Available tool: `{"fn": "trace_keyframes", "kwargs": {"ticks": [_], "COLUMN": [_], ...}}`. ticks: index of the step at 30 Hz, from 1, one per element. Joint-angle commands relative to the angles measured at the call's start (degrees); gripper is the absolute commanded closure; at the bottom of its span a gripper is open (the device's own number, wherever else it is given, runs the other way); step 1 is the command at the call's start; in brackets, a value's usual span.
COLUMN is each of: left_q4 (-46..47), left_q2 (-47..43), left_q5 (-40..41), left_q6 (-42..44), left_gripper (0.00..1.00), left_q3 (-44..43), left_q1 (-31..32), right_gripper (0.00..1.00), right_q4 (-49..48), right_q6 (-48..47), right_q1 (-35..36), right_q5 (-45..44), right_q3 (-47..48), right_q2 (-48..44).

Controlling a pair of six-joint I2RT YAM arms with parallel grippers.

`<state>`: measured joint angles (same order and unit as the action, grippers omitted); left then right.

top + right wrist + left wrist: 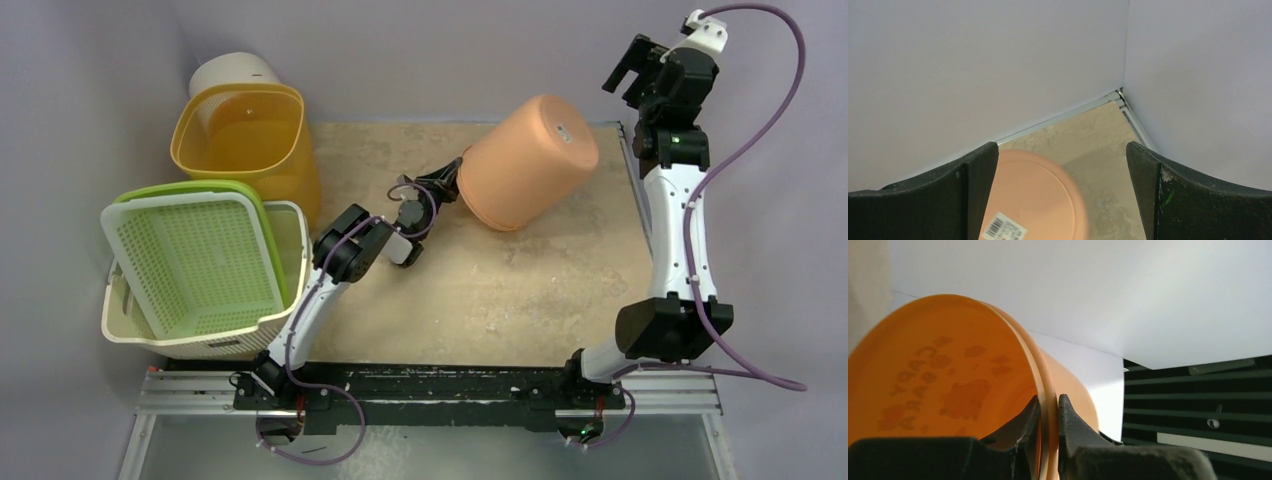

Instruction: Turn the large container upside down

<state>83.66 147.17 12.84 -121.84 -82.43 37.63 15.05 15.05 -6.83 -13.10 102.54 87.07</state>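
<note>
place: robot lab | evidence: arm-mounting rail [440, 386], walled test table [520, 300]

The left arm [312, 300] and right arm [672, 235] share white curved shells set between chunky black joint housings. A purple cable [765, 110] trails from behind the right fingers [973, 195], which are broad, matt black and scuffed, one bearing a small green mark [1168, 196]. The left fingers [1023, 427] are black too, tapering to narrow tips.

Yellow bin [299, 180] stands behind a white basket [200, 345] holding a green tray [195, 262].
</note>
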Motion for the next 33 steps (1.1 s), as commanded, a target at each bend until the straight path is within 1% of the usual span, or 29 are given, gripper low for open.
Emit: {"fn": "trace_keyframes", "kwargs": {"ticks": [1, 3, 7, 8, 9, 13, 16, 19, 24, 28, 33], "left_q4": [-6.0, -9.4, -18.1, -20.3, -23.3, -33.3, -45.3, -60.3, -80.3, -88.1, -104.5], "left_q2": [-3.6, -4.8, -7.4, -8.0, -8.8, -11.8, -13.8, -15.9, -17.6, -18.5, -19.3], "left_q5": [-8.6, -11.3, -16.4, -17.6, -18.7, -21.4, -22.6, -21.4, -17.2, -15.8, -15.0], "left_q6": [-1.8, 0.7, 7.2, 9.0, 10.7, 18.1, 24.8, 35.0, 48.1, 54.5, 65.6], "left_gripper": [0.85, 0.75, 0.65, 0.59, 0.57, 0.55, 0.54, 0.54, 0.54, 0.54, 0.54], "left_q3": [3.6, 4.2, 5.6, 5.9, 6.1, 6.2, 3.6, -0.7, -8.9, -14.5, -24.5], "left_q1": [-2.8, -3.9, -6.3, -6.9, -7.6, -9.4, -9.9, -9.9, -9.9, -9.4, -6.1], "right_gripper": [0.00, 0.00, 0.00, 0.00, 0.00, 0.00, 0.00, 0.00, 0.00, 0.00, 0.00], "right_q4": [-2.6, -2.5, -2.3, -2.3, -2.4, -2.4, -2.4, -2.7, -2.0, -1.8, -0.3], "right_q6": [0.2, 0.3, 0.3, 0.3, 0.3, 0.4, 0.4, 0.2, -0.1, -0.1, -0.1], "right_q1": [-0.3, -0.3, -0.3, -0.3, -0.3, -0.3, -0.3, -0.3, -0.3, -0.3, -0.3], "right_q5": [2.5, 3.1, 3.8, 3.9, 4.0, 4.4, 4.7, 3.9, 4.2, 4.4, 4.8], "right_q3": [-0.4, -0.4, -1.0, -1.2, -1.6, -3.1, -4.1, -4.9, -7.6, -8.9, -8.9], "right_q2": [0.4, 0.6, 0.5, 0.4, 0.2, -0.6, -1.1, -1.6, -3.3, -4.1, -4.3]}}
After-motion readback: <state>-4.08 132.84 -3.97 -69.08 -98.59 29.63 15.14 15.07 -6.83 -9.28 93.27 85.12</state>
